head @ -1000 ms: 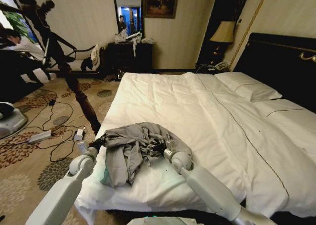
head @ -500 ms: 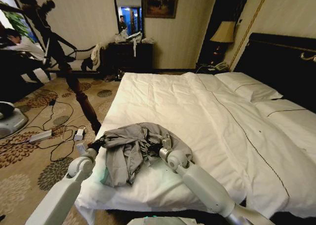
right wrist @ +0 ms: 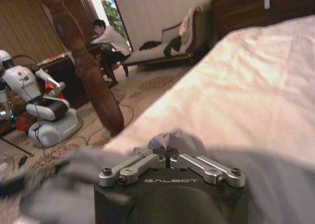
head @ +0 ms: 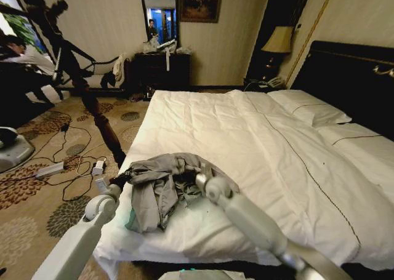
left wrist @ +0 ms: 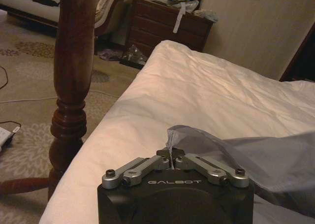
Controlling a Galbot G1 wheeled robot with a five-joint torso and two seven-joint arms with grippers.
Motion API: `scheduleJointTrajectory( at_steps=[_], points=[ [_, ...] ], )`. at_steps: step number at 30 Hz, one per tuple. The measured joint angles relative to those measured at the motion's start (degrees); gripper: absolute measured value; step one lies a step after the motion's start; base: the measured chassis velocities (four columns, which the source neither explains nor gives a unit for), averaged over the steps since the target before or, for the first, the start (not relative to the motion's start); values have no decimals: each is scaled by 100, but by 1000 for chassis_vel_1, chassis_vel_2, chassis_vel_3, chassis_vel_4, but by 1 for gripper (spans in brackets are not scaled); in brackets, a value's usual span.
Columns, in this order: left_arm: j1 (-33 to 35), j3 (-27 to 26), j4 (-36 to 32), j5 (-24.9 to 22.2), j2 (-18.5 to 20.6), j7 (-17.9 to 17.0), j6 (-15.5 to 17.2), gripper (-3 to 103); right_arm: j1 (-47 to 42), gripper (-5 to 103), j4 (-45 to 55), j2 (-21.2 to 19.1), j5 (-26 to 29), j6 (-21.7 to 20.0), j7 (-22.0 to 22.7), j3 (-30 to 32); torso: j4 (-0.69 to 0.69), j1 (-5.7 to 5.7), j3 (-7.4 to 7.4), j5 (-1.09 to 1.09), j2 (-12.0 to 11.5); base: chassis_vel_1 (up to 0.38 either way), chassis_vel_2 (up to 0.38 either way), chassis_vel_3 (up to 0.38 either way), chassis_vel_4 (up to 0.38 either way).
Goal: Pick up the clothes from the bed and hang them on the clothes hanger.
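The clothes (head: 161, 188), a crumpled grey garment, lie on the near left corner of the bed (head: 246, 138). My left gripper (head: 119, 180) is at the garment's left edge, near the side of the mattress. In the left wrist view it (left wrist: 170, 156) is shut on a fold of grey cloth (left wrist: 197, 140). My right gripper (head: 194, 179) is raised above the garment's middle. The right wrist view shows it (right wrist: 169, 154) shut on a bunch of the grey fabric (right wrist: 172, 139). The clothes hanger is out of view.
A dark turned wooden post (head: 98, 117) stands just off the bed's left side. Cables and power strips (head: 55, 168) lie on the patterned carpet. A white robot (right wrist: 39, 106) stands on the floor beyond the post. Pillows (head: 308, 108) and a dark headboard (head: 345, 77) are at the far right.
My right gripper has moved left and up, and is now shut on the cloth. The left arm has stayed put.
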Motion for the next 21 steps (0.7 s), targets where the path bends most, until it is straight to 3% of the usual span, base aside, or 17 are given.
scheduleJointTrajectory(
  at_steps=[6, 8, 13, 16, 21],
  points=[
    [8, -45, -83, -28, 14, 18, -8, 0, 1262, 0, -1347, 836, -32, 169, -100, -394, 1, 0, 0, -1, 0, 0, 0, 0, 0],
    [4, -48, -86, -34, 14, 27, -8, 0, 1403, 0, -1533, 939, -78, 201, -112, -421, 0, 0, 0, 0, 0, 0, 0, 0, 0],
    [-86, -30, -85, -44, -50, 38, -15, 0, 2346, 0, -3349, 1851, -593, 560, -305, -461, 0, 2, 1, -1, 0, 0, 0, 0, 0],
    [-234, 113, -58, -52, -86, 23, -16, 0, 2575, 0, -3718, 2088, -697, 642, -347, -424, 6, 1, 0, -1, 0, 0, 0, 0, 0],
    [-603, 456, 158, -125, -151, 14, -16, 0, 2666, 0, -4046, 2215, -1110, 666, -232, -334, -5, 1, 0, 0, 0, 0, 0, 0, 0]
  ],
)
